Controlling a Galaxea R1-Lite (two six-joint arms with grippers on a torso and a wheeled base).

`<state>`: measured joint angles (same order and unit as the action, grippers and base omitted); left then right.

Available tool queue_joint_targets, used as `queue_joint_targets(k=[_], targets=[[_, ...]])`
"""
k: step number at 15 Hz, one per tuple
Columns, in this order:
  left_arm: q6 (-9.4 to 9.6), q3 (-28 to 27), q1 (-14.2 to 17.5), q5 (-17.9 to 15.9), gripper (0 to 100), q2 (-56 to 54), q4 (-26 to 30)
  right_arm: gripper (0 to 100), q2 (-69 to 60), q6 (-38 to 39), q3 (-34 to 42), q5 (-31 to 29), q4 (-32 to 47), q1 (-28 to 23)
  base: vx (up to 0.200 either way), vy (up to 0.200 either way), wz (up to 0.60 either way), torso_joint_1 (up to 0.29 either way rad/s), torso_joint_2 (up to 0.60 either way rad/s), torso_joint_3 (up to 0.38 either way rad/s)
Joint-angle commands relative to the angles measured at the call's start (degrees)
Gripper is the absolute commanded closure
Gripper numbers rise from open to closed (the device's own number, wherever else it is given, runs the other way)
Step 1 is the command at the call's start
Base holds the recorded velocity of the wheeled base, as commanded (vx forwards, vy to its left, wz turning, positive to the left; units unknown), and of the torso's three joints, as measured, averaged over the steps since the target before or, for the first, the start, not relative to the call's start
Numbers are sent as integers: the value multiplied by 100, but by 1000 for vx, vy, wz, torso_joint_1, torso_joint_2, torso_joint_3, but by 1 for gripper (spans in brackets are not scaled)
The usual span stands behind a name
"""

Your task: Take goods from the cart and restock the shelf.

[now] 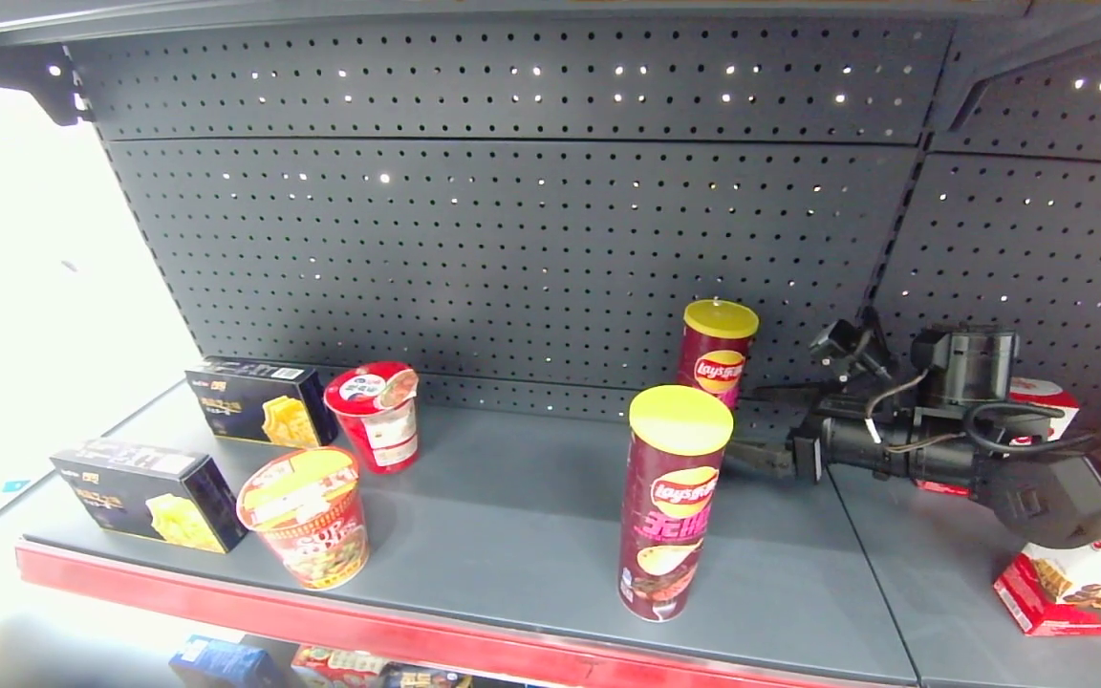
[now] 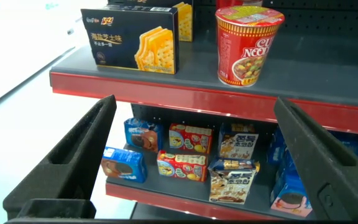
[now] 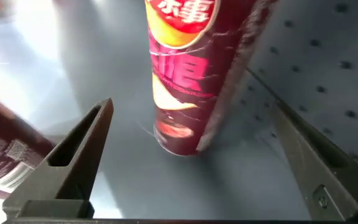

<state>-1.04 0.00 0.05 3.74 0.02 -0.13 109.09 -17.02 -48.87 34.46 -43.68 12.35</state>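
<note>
Your right gripper (image 3: 191, 109), jaws apart just short of the rear chip can (image 1: 715, 361) at centre right, should back straight out, level, lest a finger tip it.

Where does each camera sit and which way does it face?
Head view: on the head, looking down at the shelf; right arm at right.
Left wrist view: on that wrist, facing the shelf's front edge; open jaws frame it.
Right wrist view: on that wrist, close to the rear chip can; open jaws flank it.
Shared: head and left wrist show the front noodle cup.
</note>
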Motion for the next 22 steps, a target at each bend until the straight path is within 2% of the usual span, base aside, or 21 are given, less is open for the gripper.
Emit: queue_joint_targets(k=[1, 3, 5, 6, 10, 13, 17, 19, 22], targets=[[-2, 0, 4, 4, 0, -2, -4, 0, -336, -3, 150, -212, 0, 57, 0, 0, 0, 0, 0, 0], [-2, 0, 4, 4, 0, -2, -4, 0, -670, -3, 247, -476, 0, 127, 0, 0, 0, 0, 0, 0], [-2, 0, 4, 4, 0, -2, -4, 0, -978, -3, 405, -1100, -9, 242, 0, 0, 0, 0, 0, 0], [-2, 0, 4, 4, 0, -2, -4, 0, -1057, -3, 458, -1231, -9, 259, 0, 0, 0, 0, 0, 0], [-2, 0, 4, 4, 0, -2, -4, 0, -1865, 6, 827, -2937, 0, 593, 0, 0, 0, 0, 0, 0], [-2, 0, 4, 4, 0, -2, 5, 0, -2516, -3, 1099, -3596, -27, 743, 0, 0, 0, 0, 0, 0], [-2, 0, 4, 4, 0, -2, -4, 0, -3491, -21, 1372, -3675, 263, 945, 0, 0, 0, 0, 0, 0], [-2, 0, 4, 4, 0, -2, -4, 0, -4300, -30, 1618, -3780, 800, 910, 0, 0, 0, 0, 0, 0], [-2, 0, 4, 4, 0, -2, -4, 0, -5311, -3, 2066, -4404, 1380, 804, 0, 0, 0, 0, 0, 0]])
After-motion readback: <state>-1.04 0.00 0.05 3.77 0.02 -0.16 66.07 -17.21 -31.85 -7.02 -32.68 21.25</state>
